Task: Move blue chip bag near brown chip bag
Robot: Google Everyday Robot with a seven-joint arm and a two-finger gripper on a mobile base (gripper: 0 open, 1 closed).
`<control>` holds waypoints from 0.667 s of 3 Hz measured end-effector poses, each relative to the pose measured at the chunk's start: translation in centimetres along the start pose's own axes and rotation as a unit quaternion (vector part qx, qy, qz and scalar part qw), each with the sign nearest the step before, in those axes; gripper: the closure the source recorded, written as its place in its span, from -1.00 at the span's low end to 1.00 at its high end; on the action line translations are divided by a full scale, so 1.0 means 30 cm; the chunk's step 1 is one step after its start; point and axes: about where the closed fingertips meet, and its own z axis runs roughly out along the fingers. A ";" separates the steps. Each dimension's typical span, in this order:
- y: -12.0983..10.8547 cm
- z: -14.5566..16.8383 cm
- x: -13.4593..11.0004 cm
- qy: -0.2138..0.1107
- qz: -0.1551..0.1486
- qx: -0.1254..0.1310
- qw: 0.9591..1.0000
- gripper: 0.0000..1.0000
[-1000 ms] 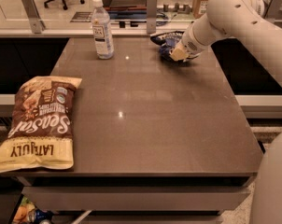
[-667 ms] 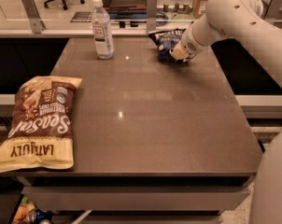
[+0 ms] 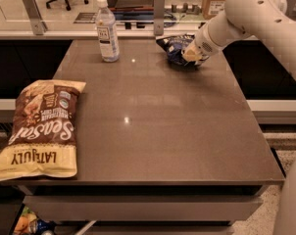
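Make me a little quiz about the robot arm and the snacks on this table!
1. True or false: the water bottle lies on its side.
2. Pick one: the jaws of the gripper are at (a) the brown chip bag, (b) the blue chip bag, (c) the water bottle.
3. Short answer: which bag is bigger?

Key: 1. False, it stands upright. 2. b, at the far end of the table. 3. The brown chip bag.
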 end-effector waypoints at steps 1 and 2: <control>0.004 -0.113 0.005 -0.016 -0.001 -0.009 1.000 1.00; 0.015 -0.227 0.010 -0.039 -0.002 -0.013 0.999 1.00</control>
